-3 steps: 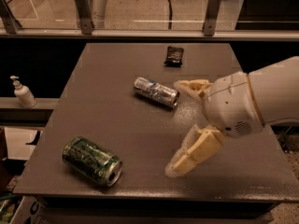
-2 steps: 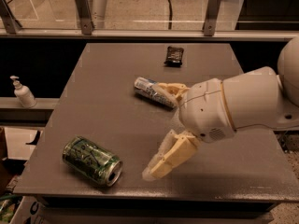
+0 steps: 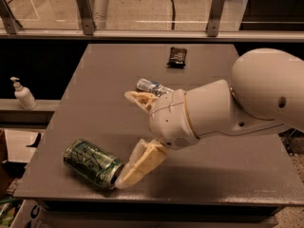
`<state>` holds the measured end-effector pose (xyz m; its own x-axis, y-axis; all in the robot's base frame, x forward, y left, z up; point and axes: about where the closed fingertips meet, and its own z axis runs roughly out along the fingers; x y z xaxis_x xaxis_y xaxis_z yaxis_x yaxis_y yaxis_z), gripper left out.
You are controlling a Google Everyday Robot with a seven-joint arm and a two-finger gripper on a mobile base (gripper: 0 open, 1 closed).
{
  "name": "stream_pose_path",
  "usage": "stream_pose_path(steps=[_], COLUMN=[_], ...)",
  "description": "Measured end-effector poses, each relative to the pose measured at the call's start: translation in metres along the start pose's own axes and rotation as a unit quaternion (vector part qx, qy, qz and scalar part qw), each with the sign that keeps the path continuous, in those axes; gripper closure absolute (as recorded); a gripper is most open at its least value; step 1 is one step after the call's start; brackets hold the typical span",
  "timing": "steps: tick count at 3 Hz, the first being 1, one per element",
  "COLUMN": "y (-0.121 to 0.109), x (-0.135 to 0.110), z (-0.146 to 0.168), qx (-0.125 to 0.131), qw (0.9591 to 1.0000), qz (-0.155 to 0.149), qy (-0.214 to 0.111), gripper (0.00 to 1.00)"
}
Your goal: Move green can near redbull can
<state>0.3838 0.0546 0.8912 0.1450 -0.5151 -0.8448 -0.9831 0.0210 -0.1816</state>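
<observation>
The green can (image 3: pixel 92 163) lies on its side near the front left corner of the grey table (image 3: pixel 99 80). The redbull can (image 3: pixel 153 87) lies on its side at mid-table, mostly hidden behind my arm; only its left end shows. My gripper (image 3: pixel 128 137) is open, just right of the green can. One cream finger (image 3: pixel 140 164) reaches down to the can's silver right end and seems to touch it. The other finger (image 3: pixel 141 99) points left, just in front of the redbull can.
A small black packet (image 3: pixel 176 57) lies at the far middle of the table. A white pump bottle (image 3: pixel 23 94) stands on a ledge left of the table. A metal rail with posts (image 3: pixel 85 11) runs behind the table. My white arm (image 3: pixel 237 108) covers the table's right half.
My arm and gripper have moved left across the table toward the green can, and now cover most of the redbull can. Neither can has moved.
</observation>
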Motion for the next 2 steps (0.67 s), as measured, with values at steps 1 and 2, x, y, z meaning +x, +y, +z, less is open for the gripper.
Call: stream_pose_path(steps=[1,2], y=[-0.0005,0.0002], x=[-0.0006,-0.0040], z=[0.0002,-0.0012], qx=[0.001,-0.001], qw=[1.0000,1.0000], qz=[-0.001,0.001], qy=[0.000,-0.006], gripper=[0.00,0.00])
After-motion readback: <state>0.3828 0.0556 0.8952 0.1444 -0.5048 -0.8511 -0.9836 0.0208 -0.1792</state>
